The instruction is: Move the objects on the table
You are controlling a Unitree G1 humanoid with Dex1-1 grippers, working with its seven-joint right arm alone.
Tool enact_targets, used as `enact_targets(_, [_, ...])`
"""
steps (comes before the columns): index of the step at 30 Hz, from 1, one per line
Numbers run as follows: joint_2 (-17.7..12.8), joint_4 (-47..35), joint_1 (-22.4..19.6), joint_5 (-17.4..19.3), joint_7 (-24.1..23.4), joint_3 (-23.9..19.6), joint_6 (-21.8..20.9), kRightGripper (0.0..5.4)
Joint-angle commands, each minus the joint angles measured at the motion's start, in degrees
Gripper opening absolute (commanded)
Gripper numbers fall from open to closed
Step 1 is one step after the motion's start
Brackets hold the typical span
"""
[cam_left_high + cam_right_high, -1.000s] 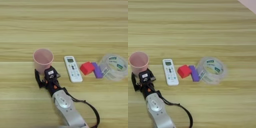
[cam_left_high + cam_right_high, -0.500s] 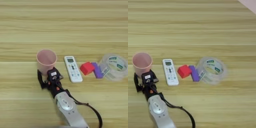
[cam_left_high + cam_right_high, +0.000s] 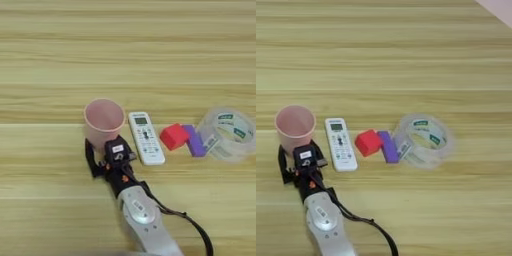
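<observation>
On the counter (image 3: 60, 60), the gripper (image 3: 106, 159) has its jaws apart around the pink cup (image 3: 103, 121), beside the white remote (image 3: 145, 137).

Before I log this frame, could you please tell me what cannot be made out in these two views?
- Right gripper: both views leave it unclear whether its fingers grip the pink cup; the gripper body covers the cup's lower wall.
- Cup base: hidden behind the gripper.
- White remote: screen and button markings too small to read.
- Tape roll: label print too small.
- Silver forearm: cut off by the bottom edge.
</observation>
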Motion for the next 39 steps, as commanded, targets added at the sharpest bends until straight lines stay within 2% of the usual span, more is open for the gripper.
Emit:
enact_targets(1, [-1.0, 0.1, 0.7, -0.4, -0.4, -2.1, 1.2, 3.67])
enact_targets(14, [-0.7, 0.6, 0.9, -0.5, 0.0, -2.3, 1.3, 3.67])
enact_targets(15, [-0.7, 0.6, 0.9, -0.5, 0.0, -2.3, 1.3, 3.96])
enact_targets(20, [-0.7, 0.6, 0.8, -0.6, 0.0, -2.3, 1.3, 4.65])
enact_targets(26, [-0.8, -0.5, 1.1, -0.7, -0.1, -2.4, 1.6, 5.31])
enact_targets(39, [-1.0, -5.7, 2.2, -0.6, 0.4, -2.8, 3.5, 5.36])
